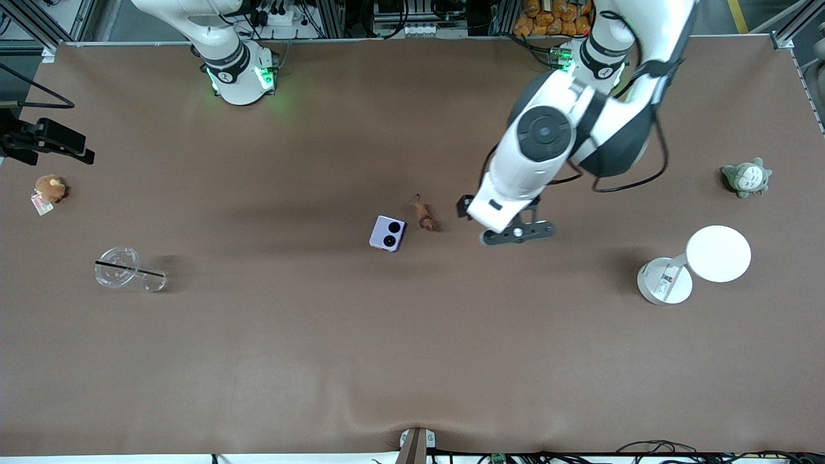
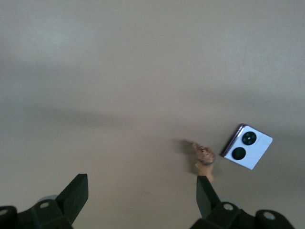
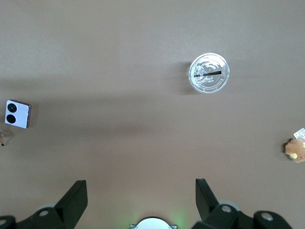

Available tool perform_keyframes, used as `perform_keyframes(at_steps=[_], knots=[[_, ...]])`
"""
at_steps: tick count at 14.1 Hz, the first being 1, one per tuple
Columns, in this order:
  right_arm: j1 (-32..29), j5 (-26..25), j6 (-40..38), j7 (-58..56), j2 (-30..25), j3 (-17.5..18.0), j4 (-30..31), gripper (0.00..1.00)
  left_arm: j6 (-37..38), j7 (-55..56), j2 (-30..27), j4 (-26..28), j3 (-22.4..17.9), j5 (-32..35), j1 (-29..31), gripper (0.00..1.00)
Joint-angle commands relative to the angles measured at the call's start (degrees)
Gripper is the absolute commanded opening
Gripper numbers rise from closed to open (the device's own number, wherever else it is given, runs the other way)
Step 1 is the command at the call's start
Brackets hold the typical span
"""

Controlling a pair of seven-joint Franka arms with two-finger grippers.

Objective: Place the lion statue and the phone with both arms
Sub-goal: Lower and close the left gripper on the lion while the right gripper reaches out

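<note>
The lion statue (image 1: 423, 214), a tiny reddish-brown figurine, lies on the brown table near the middle. The pale lavender phone (image 1: 387, 233) lies beside it, slightly nearer the front camera, camera circles up. My left gripper (image 1: 477, 222) hangs open and empty above the table just beside the lion, toward the left arm's end. In the left wrist view the lion (image 2: 205, 157) sits close to one finger (image 2: 206, 193) of the left gripper (image 2: 141, 191), with the phone (image 2: 247, 146) past it. My right gripper (image 3: 140, 188) is open and empty, high near its base; the phone (image 3: 17, 114) shows far off.
A clear cup with a black straw (image 1: 129, 270) lies toward the right arm's end, with a round brown plush (image 1: 49, 188) and my right gripper (image 1: 45, 138) at that edge. A white round stand (image 1: 718, 253) and a grey-green plush (image 1: 746, 177) are toward the left arm's end.
</note>
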State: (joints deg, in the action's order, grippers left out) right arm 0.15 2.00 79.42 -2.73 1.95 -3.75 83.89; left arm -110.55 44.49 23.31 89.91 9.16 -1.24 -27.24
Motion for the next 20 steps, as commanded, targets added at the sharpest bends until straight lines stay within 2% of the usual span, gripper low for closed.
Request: perform_keyframes(at_steps=[1,12,16,19,20], knots=[[-0.5,-0.4,0.0,-0.3,0.3,0.3,-0.5,1.0,-3.0,5.1,3.8,-1.6,-0.5,0.4,-3.2,1.0],[0.3,-0.5,0.1,0.4,1.6,0.3,-0.4,1.0,-17.1,23.6,15.9,-1.5,-0.8,2.3,-11.8,1.0],[0.7,-0.4,0.8,3.0,2.4,0.4,-0.5,1.0,-17.9,27.7,17.6,-1.1,-0.8,3.9,-12.1,1.0],[1.2,-0.1,4.1,13.2,3.1,0.5,-0.5,1.0,-17.9,27.8,18.8,-1.2,-0.8,3.9,-12.1,0.77],[1.9,-0.1,4.4,15.1,3.6,0.5,-0.5,1.0,-17.9,27.8,19.0,-1.3,-0.8,3.8,-12.1,0.64]])
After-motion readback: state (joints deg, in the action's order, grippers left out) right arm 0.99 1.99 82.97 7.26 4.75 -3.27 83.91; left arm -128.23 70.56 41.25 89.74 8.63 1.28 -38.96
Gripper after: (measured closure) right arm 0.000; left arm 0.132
